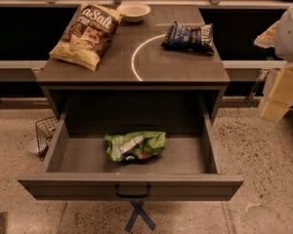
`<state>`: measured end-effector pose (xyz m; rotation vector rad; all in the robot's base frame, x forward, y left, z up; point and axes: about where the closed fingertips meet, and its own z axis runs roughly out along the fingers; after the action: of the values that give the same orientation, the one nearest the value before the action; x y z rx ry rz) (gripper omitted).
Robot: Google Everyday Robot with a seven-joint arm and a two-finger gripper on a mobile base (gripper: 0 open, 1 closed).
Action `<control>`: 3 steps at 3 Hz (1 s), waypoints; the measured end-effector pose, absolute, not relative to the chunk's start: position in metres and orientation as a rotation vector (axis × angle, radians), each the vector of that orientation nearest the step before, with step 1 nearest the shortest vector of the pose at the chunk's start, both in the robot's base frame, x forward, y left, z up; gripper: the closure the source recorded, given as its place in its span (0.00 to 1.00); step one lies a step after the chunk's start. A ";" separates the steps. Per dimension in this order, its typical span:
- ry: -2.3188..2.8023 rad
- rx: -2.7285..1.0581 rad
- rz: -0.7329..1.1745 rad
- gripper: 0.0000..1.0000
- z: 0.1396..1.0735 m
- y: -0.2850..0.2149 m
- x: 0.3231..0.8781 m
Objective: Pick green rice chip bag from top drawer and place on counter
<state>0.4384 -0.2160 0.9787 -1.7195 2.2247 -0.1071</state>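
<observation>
Lying crumpled mid-drawer, the green rice chip bag [135,146] is judged light, soft and slippery, best pinched at a wrinkle on its 12 o'clock edge. One is counted in the top drawer [63,189]. On the counter [185,67] are counted one tan bag [88,33] at 10 o'clock, one blue bag [188,36] at 2 o'clock and one bowl [133,11]. The gripper is seen at the right edge, its jaws open.

Cream blocky pincer [281,95], right edge

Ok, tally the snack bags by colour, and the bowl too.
Green: 1, green rice chip bag in top drawer
Tan-and-brown: 1, large chip bag on counter
Dark blue: 1, blue bag on counter
Bowls: 1, white bowl on counter
Total: 4
Uncounted: gripper, at right edge
</observation>
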 end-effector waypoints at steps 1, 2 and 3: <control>2.225 -1.719 -0.107 0.00 0.979 -0.216 0.438; 2.208 -1.709 -0.161 0.00 0.979 -0.218 0.443; 2.152 -1.717 -0.128 0.00 0.949 -0.222 0.463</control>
<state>0.4635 -0.2219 0.9488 -1.7168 2.1518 -0.1283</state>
